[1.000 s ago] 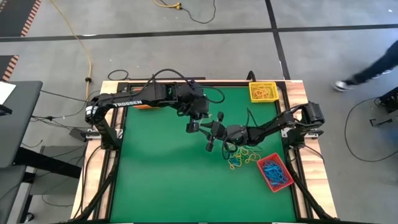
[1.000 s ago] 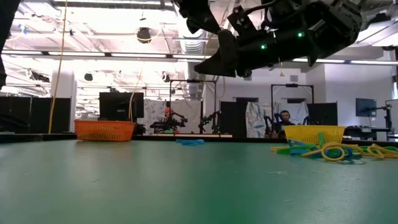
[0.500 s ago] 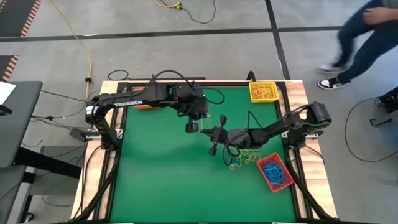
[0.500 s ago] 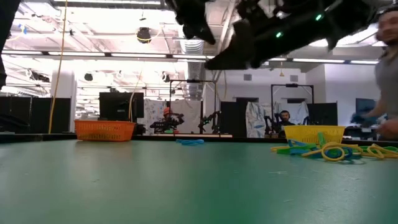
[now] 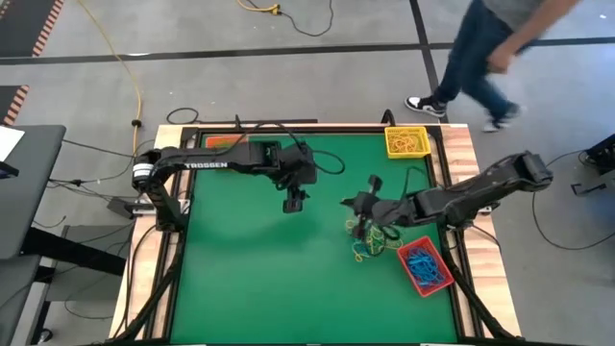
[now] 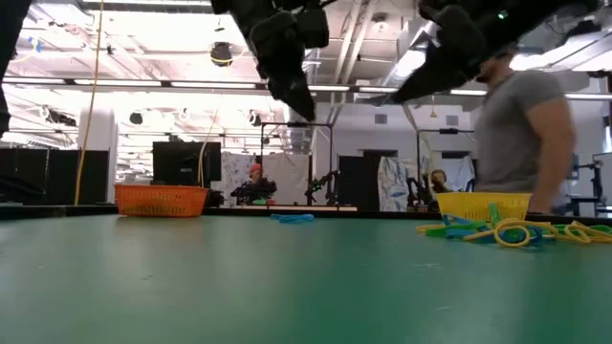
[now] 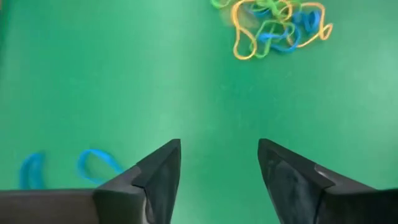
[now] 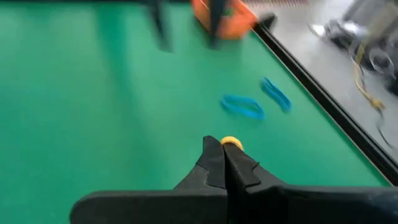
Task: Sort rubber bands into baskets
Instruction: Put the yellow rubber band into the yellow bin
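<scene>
Right tool [image 8: 222, 149] pinches 1 yellow band [image 8: 231, 142], left tool [image 7: 219, 167] wide; 3 baskets [image 5: 406, 141], 2 blue bands [image 8: 242, 106] apart

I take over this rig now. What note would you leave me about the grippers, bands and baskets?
Left gripper: open, empty, above the mat.
Right gripper: shut on a yellow band.
Done: red basket holds blue bands; yellow basket holds yellow ones. Orange basket: contents hidden.
Left: mixed pile beside the red basket, two loose blue bands.
</scene>
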